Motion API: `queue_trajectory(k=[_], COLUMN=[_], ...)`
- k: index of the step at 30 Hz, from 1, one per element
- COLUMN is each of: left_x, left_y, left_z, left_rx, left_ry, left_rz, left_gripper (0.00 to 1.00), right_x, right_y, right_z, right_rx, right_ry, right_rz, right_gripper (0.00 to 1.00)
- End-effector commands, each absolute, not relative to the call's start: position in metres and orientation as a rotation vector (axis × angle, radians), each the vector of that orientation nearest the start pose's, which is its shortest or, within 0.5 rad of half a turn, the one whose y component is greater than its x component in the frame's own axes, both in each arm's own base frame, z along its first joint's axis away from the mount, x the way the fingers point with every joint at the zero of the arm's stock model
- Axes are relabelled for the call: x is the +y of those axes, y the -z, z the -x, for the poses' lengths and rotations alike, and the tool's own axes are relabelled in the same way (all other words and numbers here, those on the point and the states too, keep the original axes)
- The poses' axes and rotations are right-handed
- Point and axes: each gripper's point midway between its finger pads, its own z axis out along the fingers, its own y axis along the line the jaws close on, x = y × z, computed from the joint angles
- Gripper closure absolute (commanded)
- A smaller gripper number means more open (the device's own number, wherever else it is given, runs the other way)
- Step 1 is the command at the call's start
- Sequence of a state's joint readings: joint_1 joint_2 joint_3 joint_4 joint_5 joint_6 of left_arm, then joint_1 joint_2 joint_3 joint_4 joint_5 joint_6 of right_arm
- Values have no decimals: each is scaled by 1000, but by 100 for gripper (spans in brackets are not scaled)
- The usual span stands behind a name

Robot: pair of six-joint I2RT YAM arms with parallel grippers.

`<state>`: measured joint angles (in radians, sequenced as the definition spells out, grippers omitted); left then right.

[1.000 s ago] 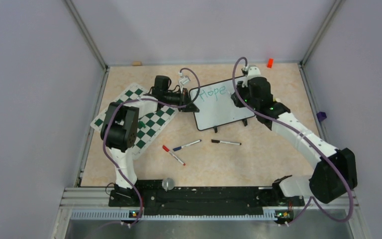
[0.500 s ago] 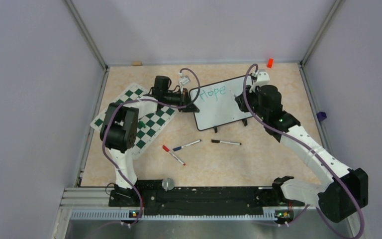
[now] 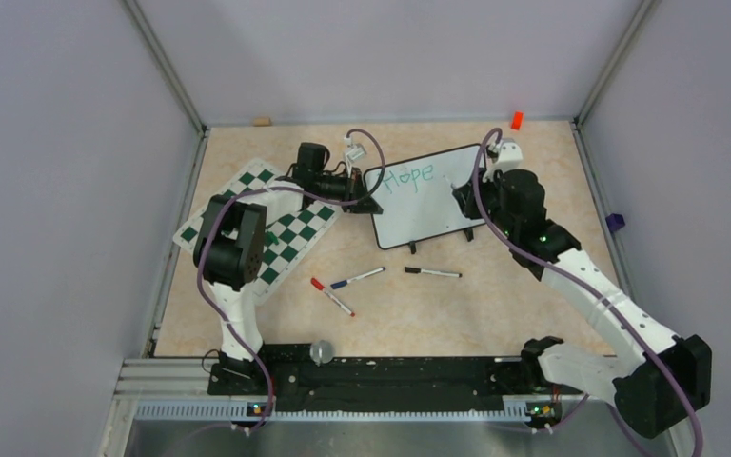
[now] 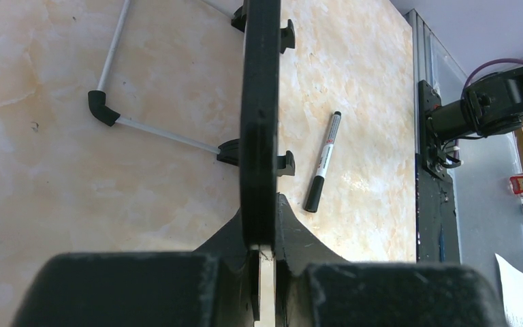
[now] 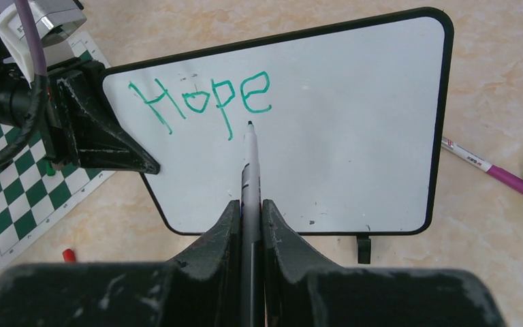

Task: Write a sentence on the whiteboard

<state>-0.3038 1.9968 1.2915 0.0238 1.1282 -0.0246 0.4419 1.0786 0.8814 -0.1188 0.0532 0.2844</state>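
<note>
From above, the small white whiteboard with a thin black rounded frame (image 3: 433, 217) stands propped toward the far middle of the tabletop, just right of the green-and-white chequered mat (image 3: 281, 233). The left gripper (image 3: 368, 203) grips its left edge, evidently to steady it against writing pressure. The right gripper (image 3: 458, 193) hangs before its right half.

The left wrist camera sees the whiteboard edge-on. Its frame is pinched between tightly closed jaws, and its small black feet (image 4: 284, 163) rest on the tabletop.

The right wrist camera shows the jaws closed on a slim pale marker pen (image 5: 249, 170). The tip points at the white face just under the green handwritten word "Hope" (image 5: 201, 102) in the upper left corner. Whether it touches, I cannot tell. The sentence looks barely begun, with most of the face blank.
</note>
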Motion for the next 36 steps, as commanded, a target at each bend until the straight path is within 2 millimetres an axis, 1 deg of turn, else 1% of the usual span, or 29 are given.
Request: queue_trajectory(k=[1,5,9,12,13,16,18,23,29,36], left_x=[-291,-291,-291,-291,-291,-291,-290,-291,-291,-291], left_y=[-86,-85,-85,-85,-85,-85,-84,-84,-84,-84], left_z=[-351,-350,-350,-350,-350,-349,-350,-350,-350,-350], left_rx=[2036,2039,2038,2041,2039,2042,2048,2049,2049,2047], left_ry=[1467,1466,1462,1460,1459,1460,1456,1452,1450,1450], left_rz=[-928,-927,-930,-928,-930,-928,-923,-924,-924,-928], left_gripper=[100,100,100,100,100,100,100,100,100,100], right_x=[151,145,136,139,142,152,155,158,159,162], right_y=[-251,-249,-247,-246,-243,-244,-244,-238,-248,-247], right_z=[-334,-336,-347,-357,-361,-368,-371,-380,-390,-403], right_rx=[1861,1863,1873,1897,1912,1915,1916,1937,1909,1923], right_ry=[-418,-381,-310,-288,-292,-335,-344,-354,-366,-361], right_rz=[79,63,16,16,14,26,22,5,-15,-9], right_gripper=[100,100,100,100,100,100,100,100,100,100])
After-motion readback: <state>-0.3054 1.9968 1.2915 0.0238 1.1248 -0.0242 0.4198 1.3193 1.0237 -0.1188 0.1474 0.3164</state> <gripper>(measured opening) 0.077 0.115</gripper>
